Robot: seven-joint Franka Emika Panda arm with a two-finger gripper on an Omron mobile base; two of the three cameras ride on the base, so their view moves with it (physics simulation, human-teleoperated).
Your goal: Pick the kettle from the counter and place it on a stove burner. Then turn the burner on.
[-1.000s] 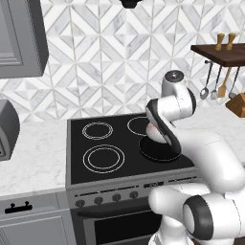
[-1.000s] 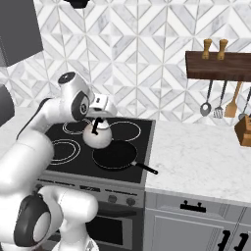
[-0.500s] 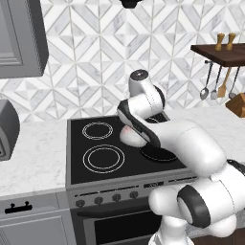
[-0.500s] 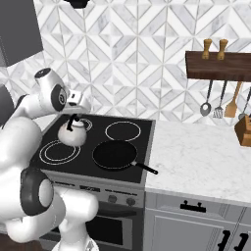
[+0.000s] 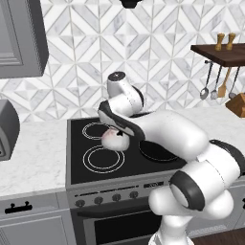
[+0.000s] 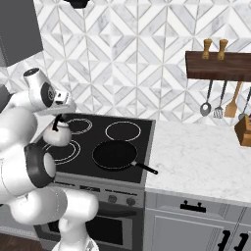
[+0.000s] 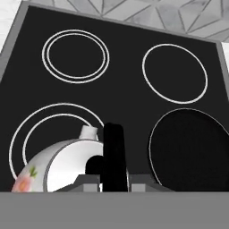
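Note:
The white kettle [image 5: 115,140] [image 6: 55,137] [image 7: 53,166] hangs from my gripper [image 7: 114,178], which is shut on its black arched handle [image 7: 113,150]. It is tilted and sits over the back rim of the stove burner [image 5: 102,159] [image 6: 61,150] [image 7: 42,129], the large double ring at the cooktop's front left. Whether it touches the glass I cannot tell. In the right base view my gripper [image 6: 62,114] is just above the kettle. The white marble counter [image 6: 196,152] [image 5: 28,153] runs on both sides of the stove.
A black frying pan [image 6: 115,154] [image 5: 158,150] [image 7: 192,147] covers the front right burner. Behind are a smaller double ring [image 7: 76,56] and a single ring [image 7: 175,74]. Knobs [image 5: 115,196] line the stove front. Utensils [image 6: 220,100] hang under a shelf at right.
My arm has swung left across the cooktop with the kettle, from beside the frying pan to the front left burner. The pan has stayed put.

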